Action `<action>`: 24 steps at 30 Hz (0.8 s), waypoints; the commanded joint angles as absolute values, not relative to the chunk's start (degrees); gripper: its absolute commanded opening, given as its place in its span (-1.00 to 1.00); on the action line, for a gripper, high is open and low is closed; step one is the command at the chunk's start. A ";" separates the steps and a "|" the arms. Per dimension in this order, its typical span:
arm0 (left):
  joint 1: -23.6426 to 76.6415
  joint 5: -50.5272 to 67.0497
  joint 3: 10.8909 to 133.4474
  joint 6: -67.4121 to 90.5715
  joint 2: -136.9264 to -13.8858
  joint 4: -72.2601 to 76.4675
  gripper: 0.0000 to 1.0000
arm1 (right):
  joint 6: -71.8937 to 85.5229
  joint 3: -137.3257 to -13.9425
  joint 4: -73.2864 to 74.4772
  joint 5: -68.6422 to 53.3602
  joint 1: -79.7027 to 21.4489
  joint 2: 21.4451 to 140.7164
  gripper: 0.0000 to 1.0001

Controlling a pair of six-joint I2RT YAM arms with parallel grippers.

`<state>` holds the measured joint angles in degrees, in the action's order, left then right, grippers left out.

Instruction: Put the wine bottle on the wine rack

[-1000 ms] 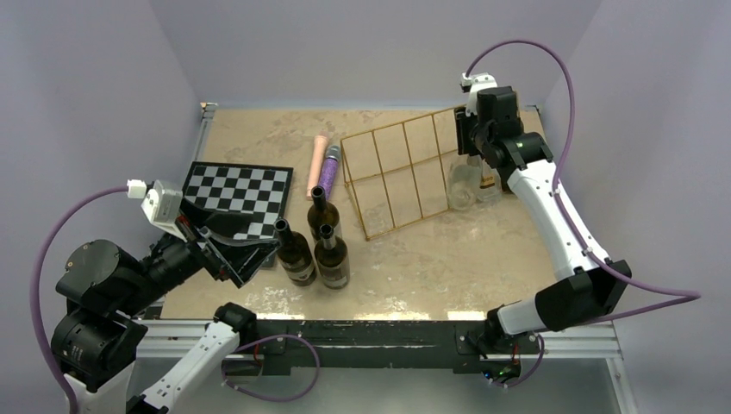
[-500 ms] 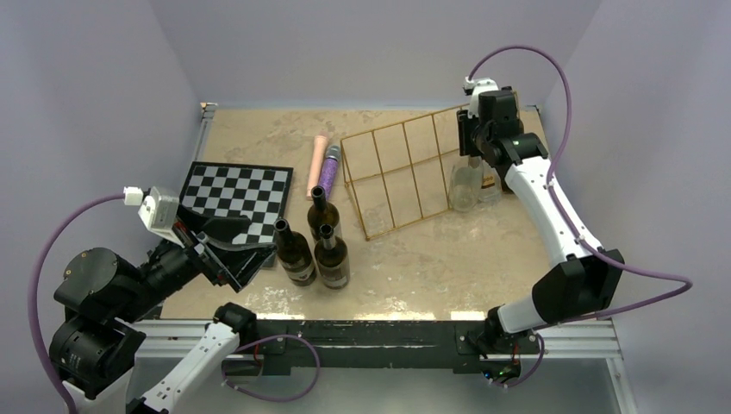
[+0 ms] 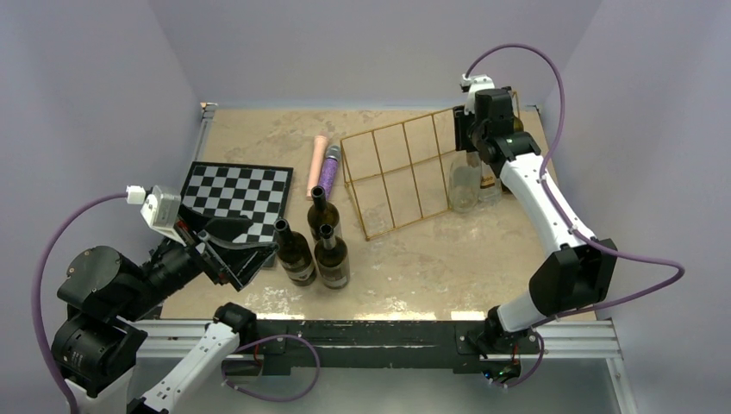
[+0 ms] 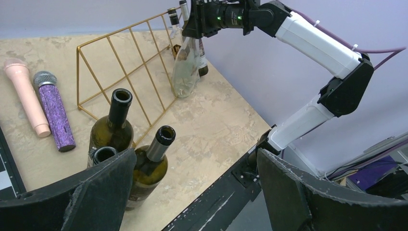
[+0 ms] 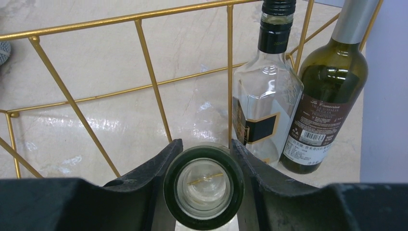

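Black left fingers [image 4: 96, 195] are hanging spread wide and empty at my near edge, pointing over three dark bottles [image 3: 332, 259] that are standing beside the chessboard [image 3: 237, 191]. Beyond them two microphones [image 3: 328, 177] are lying on the desk [image 3: 414, 259], and the wine rack [image 3: 398, 170] is stretching across the middle. At its right end the right fingers [image 5: 144, 190] are clenching the neck of the clear wine bottle [image 3: 464, 181], just beside the rack wire. Over the last second that arm has been folding its elbow inward and drawing the wrist back, so the bottle is being lowered. Whether its base is touching the desk I cannot tell. I am reading this as the bottle being set down, not yet on the rack. Two more bottles [image 5: 332, 91] are standing behind.
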<state>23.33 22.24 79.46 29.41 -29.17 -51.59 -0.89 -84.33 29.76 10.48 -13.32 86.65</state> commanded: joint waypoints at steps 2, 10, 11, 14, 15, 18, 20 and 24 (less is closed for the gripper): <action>23.55 21.77 79.40 30.25 -29.53 -50.32 0.99 | -0.56 -82.38 20.14 8.35 -13.27 85.00 -0.07; 23.55 20.15 78.93 30.17 -29.44 -50.64 0.99 | -0.94 -85.49 20.48 7.84 -13.22 89.58 -0.20; 23.55 20.01 78.81 30.13 -29.44 -50.70 0.99 | -0.92 -85.91 20.48 7.82 -13.22 90.31 -0.22; 23.55 19.73 78.71 29.98 -29.53 -50.96 0.98 | -0.87 -87.20 20.85 7.50 -13.27 92.32 -0.33; 23.55 19.63 78.74 29.89 -29.62 -51.04 0.99 | -0.65 -87.46 20.92 7.35 -13.27 92.84 -0.36; 23.55 19.51 78.88 29.81 -29.84 -51.18 0.99 | -0.46 -87.33 20.56 7.02 -13.26 93.47 -0.39; 23.55 19.38 78.78 29.80 -29.95 -51.24 0.99 | 0.81 -86.86 20.32 6.62 -13.23 93.14 -0.39; 23.51 19.47 78.66 29.80 -30.35 -51.17 0.98 | 2.03 -86.15 20.48 6.57 -13.26 90.85 -0.37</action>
<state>23.33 19.84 78.85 29.41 -29.19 -51.99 0.08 -84.79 22.59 7.64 -13.32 94.52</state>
